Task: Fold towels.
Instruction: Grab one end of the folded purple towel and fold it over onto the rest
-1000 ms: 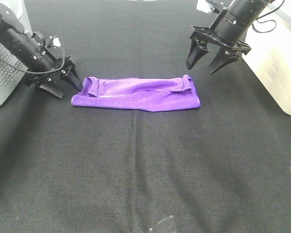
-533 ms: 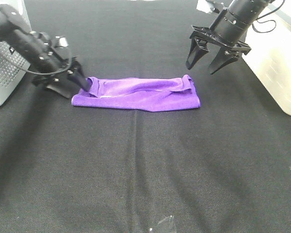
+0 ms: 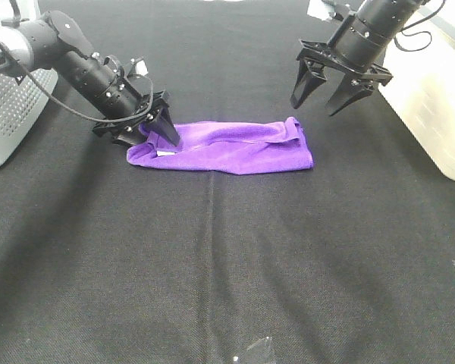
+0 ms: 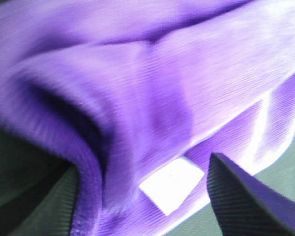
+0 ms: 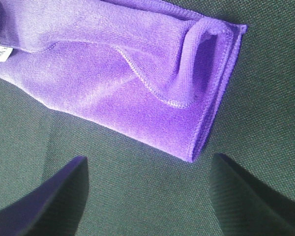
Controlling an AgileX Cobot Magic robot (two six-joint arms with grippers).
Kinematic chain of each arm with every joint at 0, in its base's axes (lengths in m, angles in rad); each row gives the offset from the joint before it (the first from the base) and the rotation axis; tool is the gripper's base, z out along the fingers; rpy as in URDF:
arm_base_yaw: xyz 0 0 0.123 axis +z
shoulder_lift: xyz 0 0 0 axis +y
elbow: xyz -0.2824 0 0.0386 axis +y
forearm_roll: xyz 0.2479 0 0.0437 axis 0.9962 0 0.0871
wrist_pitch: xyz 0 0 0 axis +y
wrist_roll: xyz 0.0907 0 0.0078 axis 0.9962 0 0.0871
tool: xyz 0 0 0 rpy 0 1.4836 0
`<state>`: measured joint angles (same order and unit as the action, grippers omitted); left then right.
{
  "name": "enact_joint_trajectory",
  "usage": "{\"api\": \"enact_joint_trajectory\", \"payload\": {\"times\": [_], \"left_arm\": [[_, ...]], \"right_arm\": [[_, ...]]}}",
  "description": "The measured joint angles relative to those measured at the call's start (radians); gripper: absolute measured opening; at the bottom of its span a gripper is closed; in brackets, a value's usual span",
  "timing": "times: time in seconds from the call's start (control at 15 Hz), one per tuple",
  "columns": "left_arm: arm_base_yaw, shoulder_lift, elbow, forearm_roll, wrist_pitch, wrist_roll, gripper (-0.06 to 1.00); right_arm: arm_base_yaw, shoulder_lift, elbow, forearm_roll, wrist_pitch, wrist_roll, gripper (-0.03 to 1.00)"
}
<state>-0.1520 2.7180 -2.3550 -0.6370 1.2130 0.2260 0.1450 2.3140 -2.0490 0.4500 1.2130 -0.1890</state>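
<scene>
- Left end effector presses into the left end of the purple towel; I cannot tell whether it grips.
- White tag there, print unreadable.
- The towel lies as a folded strip on the black desk.
- Right end effector hangs spread open above the towel's right end.

the towel is coloured bright purple, and its tag is white. the table is covered in black. a grey dotted basket is seen.
</scene>
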Motion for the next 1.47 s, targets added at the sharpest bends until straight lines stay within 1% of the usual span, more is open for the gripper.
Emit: {"api": "enact_joint_trajectory", "payload": {"times": [0.07,0.13,0.2,0.27,0.33,0.47,0.6,0.67,0.73,0.87,1.0,1.2,1.33,1.4,1.47], "left_arm": [[0.000,0.002,0.000,0.007,-0.005,-0.002,0.51],[0.000,0.002,0.000,0.007,-0.005,-0.002,0.51],[0.000,0.005,-0.001,0.027,-0.010,-0.002,0.37],[0.000,0.008,-0.001,0.047,-0.014,-0.002,0.18],[0.000,0.009,-0.003,0.053,-0.014,-0.002,0.07],[0.000,0.003,-0.003,0.062,-0.016,-0.002,0.05],[-0.010,-0.025,0.001,0.129,-0.020,-0.002,0.05],[-0.011,-0.051,0.013,0.189,-0.013,-0.002,0.05],[-0.001,-0.071,0.019,0.226,-0.006,-0.002,0.05],[0.020,-0.117,0.020,0.261,-0.005,-0.002,0.05],[0.022,-0.167,0.020,0.262,0.000,0.010,0.05],[-0.014,-0.225,0.020,0.227,0.001,0.054,0.05],[-0.063,-0.228,0.020,0.209,0.001,0.082,0.05],[-0.116,-0.218,0.020,0.193,0.001,0.088,0.05],[-0.145,-0.206,0.020,0.178,0.001,0.088,0.05]], "right_arm": [[0.000,0.000,0.000,0.000,0.000,0.000,0.68],[0.000,0.000,0.000,0.000,0.000,0.000,0.68],[0.000,0.000,0.000,0.000,0.000,0.000,0.68],[0.000,0.000,0.000,0.000,0.000,0.000,0.68],[0.000,0.000,0.000,0.000,0.000,0.001,0.68],[0.000,0.000,0.000,0.000,0.000,0.003,0.68],[0.000,-0.008,0.000,0.000,0.000,0.008,0.68],[0.000,-0.022,0.000,-0.003,0.000,0.009,0.68],[0.000,-0.035,0.000,-0.003,0.000,0.010,0.68],[0.000,-0.061,0.000,-0.004,0.001,0.018,0.68],[0.000,-0.087,0.000,-0.013,0.003,0.022,0.68],[0.000,-0.121,0.000,-0.020,0.004,0.023,0.68],[0.000,-0.150,0.000,-0.026,0.005,0.023,0.68],[0.000,-0.178,0.000,-0.032,0.006,0.023,0.68],[0.000,-0.195,0.000,-0.037,0.007,0.024,0.68]]}}
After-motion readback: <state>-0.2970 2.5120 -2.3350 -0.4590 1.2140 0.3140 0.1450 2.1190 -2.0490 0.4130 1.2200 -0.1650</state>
